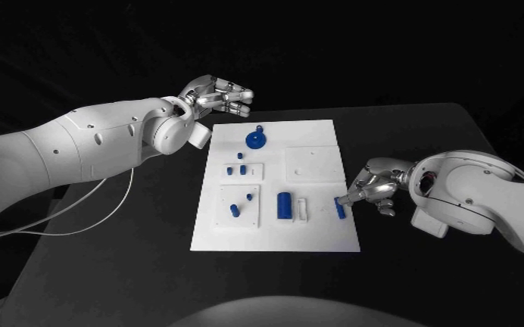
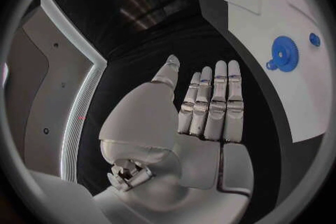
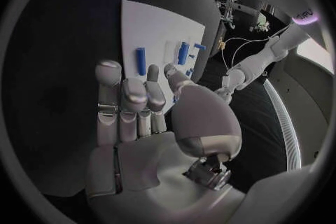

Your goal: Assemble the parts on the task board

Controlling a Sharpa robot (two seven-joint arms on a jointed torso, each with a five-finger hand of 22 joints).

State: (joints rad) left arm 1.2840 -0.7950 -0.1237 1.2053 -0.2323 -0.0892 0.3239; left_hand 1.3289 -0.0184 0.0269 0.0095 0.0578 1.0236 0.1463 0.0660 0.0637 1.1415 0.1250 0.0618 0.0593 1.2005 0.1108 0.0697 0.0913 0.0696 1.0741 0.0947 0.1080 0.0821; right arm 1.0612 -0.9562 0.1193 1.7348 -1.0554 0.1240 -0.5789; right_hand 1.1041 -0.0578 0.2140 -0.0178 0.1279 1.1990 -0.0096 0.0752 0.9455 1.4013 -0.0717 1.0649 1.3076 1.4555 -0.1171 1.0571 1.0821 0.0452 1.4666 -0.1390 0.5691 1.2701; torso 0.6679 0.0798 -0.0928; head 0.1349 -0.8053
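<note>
The right hand point(image 1: 375, 188) sits at the right edge of the flat white plastic task board point(image 1: 311, 134) in the middle of the black desk point(image 1: 109, 266), fingers point(image 3: 133, 103) loosely apart and gripping nothing, with a small blue plastic peg point(image 1: 340, 209) lying just beside them near the board's right edge. That peg looks light, rigid and kinda slick, so I'd pinch it mid-length across its sides. The left hand point(image 1: 219, 98) hovers off the board's far left corner, fingers straight and empty, near the round blue plastic gear point(image 1: 256, 141).

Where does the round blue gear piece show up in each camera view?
Head view: the blue gear lies near the far end of the task board.
Left wrist view: blue gear on the board, beyond the left robot hand.
Right wrist view: I cannot make it out.
Shared landmark: the white task board.
</note>
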